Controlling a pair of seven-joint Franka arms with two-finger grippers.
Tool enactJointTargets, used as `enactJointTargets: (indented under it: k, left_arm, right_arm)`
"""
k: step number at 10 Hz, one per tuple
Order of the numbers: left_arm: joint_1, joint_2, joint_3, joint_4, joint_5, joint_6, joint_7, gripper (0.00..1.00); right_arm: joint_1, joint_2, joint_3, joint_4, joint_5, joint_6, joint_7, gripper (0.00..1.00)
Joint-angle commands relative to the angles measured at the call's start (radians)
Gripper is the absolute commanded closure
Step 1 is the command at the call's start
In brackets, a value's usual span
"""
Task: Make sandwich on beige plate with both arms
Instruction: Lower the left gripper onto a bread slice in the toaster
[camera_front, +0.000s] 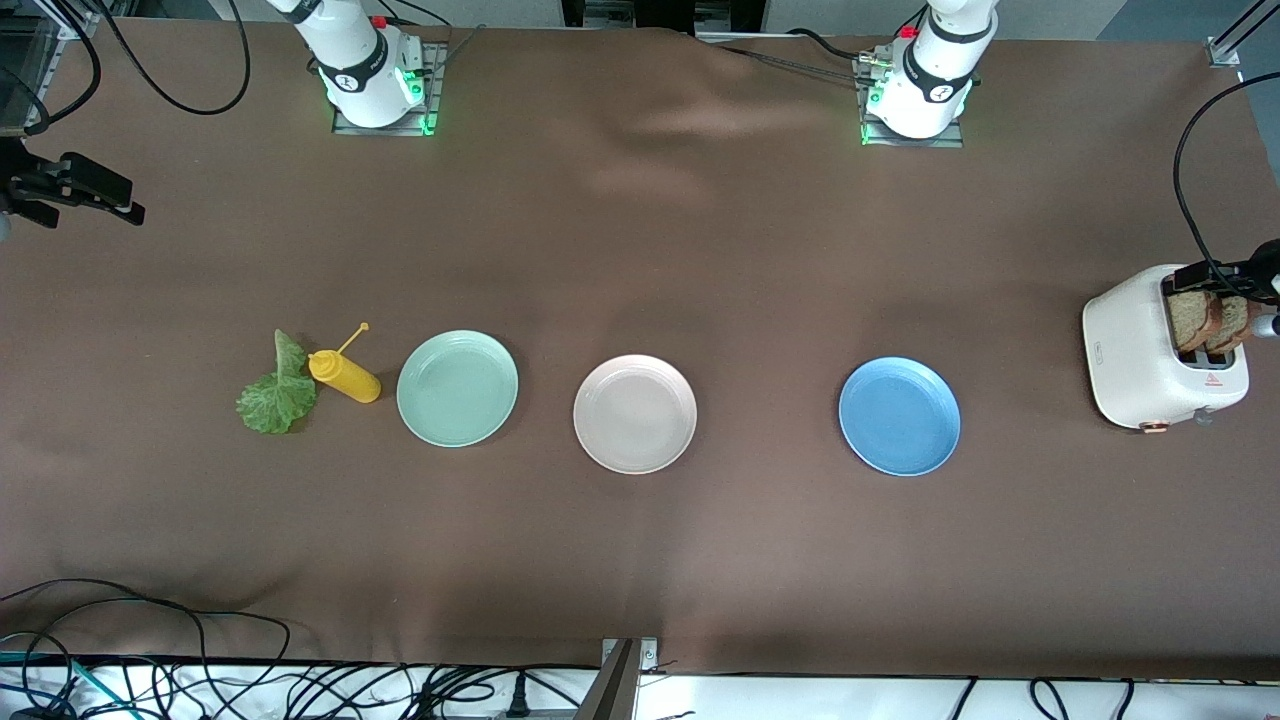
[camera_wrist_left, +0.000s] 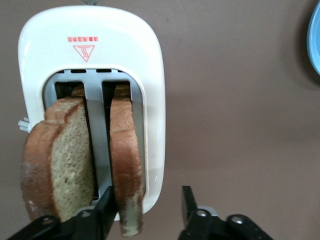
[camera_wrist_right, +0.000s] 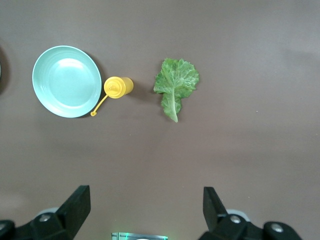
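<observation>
Two bread slices (camera_wrist_left: 75, 155) stand on edge in the slots of a white toaster (camera_front: 1140, 365) at the left arm's end of the table, their long sides running along the slots. The left gripper (camera_wrist_left: 147, 207) is over the toaster, its fingers part-open astride one slice (camera_wrist_left: 125, 165), not visibly pinching it; its body is cut off in the front view. The lettuce leaf (camera_front: 277, 393) lies flat beside a yellow bottle (camera_front: 345, 376), stem pointing toward the robots' bases. The beige plate (camera_front: 635, 413) sits between a mint plate (camera_front: 457, 387) and a blue plate (camera_front: 899, 416). The right gripper (camera_wrist_right: 145, 207) hangs wide open and empty over bare cloth near the leaf.
</observation>
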Motion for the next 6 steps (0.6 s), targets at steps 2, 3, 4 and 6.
enactJointTargets:
  k: [2,3,4,6]
  left_arm:
    - [0.01,0.006,-0.009,0.021,0.027,-0.011,0.042,1.0]
    - [0.013,0.006,-0.006,0.041,0.018,-0.028,0.08,1.0]
    - [0.026,0.006,-0.006,0.068,0.011,-0.065,0.093,1.0]
    - [0.027,0.003,-0.008,0.125,0.002,-0.158,0.097,1.0]
  right_arm:
    - [0.0,0.007,0.002,0.008,-0.006,0.007,0.008,0.0]
    - [0.0,0.007,0.002,0.008,-0.006,0.007,0.008,0.0]
    - [0.0,0.007,0.004,0.008,-0.006,0.006,0.008,0.0]
    - [0.0,0.007,0.004,0.008,-0.006,0.007,0.008,0.0]
